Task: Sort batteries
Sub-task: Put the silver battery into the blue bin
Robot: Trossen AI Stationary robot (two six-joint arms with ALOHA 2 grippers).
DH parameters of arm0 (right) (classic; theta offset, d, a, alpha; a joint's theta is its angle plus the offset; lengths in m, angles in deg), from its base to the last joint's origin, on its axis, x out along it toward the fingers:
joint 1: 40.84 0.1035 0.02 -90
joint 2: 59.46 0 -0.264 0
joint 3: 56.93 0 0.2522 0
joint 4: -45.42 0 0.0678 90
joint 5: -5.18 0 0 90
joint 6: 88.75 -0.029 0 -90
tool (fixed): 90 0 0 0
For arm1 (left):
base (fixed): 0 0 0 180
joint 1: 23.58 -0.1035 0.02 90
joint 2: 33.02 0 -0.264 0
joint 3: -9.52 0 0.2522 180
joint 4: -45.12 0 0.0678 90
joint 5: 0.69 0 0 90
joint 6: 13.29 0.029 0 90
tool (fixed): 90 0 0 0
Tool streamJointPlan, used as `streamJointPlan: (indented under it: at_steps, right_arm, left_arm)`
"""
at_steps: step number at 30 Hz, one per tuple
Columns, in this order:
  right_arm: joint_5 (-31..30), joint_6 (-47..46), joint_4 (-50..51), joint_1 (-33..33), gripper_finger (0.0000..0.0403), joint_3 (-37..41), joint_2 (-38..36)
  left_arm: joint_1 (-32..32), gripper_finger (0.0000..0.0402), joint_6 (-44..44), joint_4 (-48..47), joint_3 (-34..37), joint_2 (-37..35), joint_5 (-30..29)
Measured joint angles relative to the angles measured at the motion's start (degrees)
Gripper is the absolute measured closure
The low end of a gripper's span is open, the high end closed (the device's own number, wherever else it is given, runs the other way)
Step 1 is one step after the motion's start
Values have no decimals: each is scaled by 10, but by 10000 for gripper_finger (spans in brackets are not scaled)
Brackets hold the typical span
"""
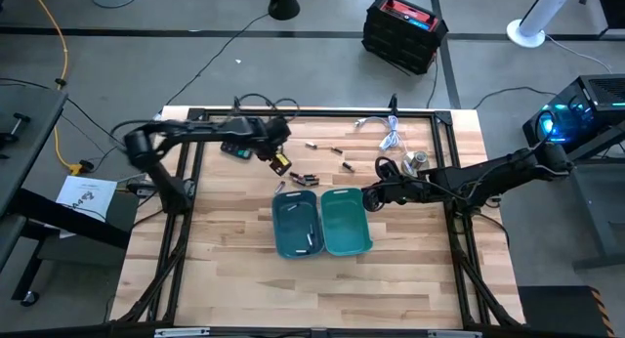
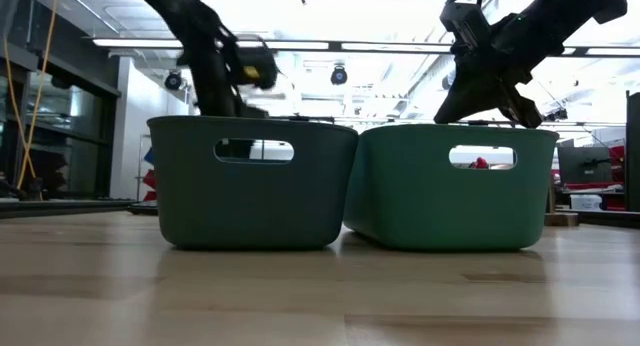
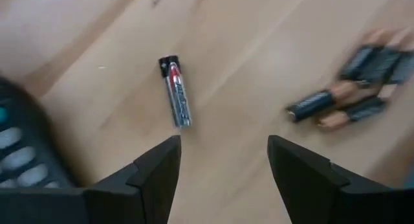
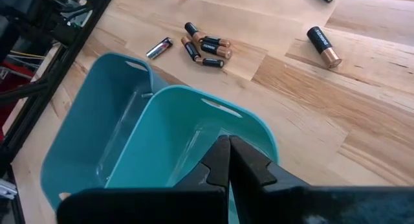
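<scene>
Two bins stood touching at the middle of the table [image 1: 234,270], a darker one [image 1: 296,224] on the left and a greener one [image 1: 345,221] on the right. The right gripper [image 4: 229,160] hung over the greener bin with its fingers closed together and empty, while the left gripper [image 3: 223,162] hovered fingers partly open beside the calculator [image 1: 237,149]. A silvery battery [image 3: 175,91] lay just ahead of the left gripper, near a cluster of dark batteries [image 4: 206,47] behind the bins.

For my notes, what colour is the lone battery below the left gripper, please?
Silver with a red band and black end, clearest in the left wrist view.
</scene>
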Motion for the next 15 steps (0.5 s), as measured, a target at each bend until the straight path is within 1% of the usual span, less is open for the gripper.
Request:
streamJointPlan:
  at_steps: [2, 4, 7, 9, 11, 12, 13, 15]
  right_arm:
    - [0, -2, -1, 0, 402, 0, 0]
    - [-1, -9, -1, 0, 402, 0, 0]
    - [-1, -13, -1, 0, 402, 0, 0]
    - [-1, -13, -1, 0, 402, 0, 0]
    - [-1, -13, -1, 0, 402, 0, 0]
    - [-2, -13, -1, 1, 402, 0, 0]
    - [-2, -13, -1, 1, 402, 0, 0]
    - [-2, -13, 0, 2, 402, 0, 0]
  left_arm:
    - [-7, 177, 20, 1, -18, 42, -1]
    - [-17, 177, 22, -1, -41, 78, -11]
    - [-32, 177, 17, -2, -72, 105, -28]
    - [-39, 177, 17, 3, -78, 114, -37]
    - [-43, 177, 14, -1, -77, 124, -24]
    - [-44, 179, 13, -2, -77, 131, -7]
    - [-44, 183, 14, -4, -78, 138, 9]
    - [-41, 203, 21, -15, -80, 151, 12]
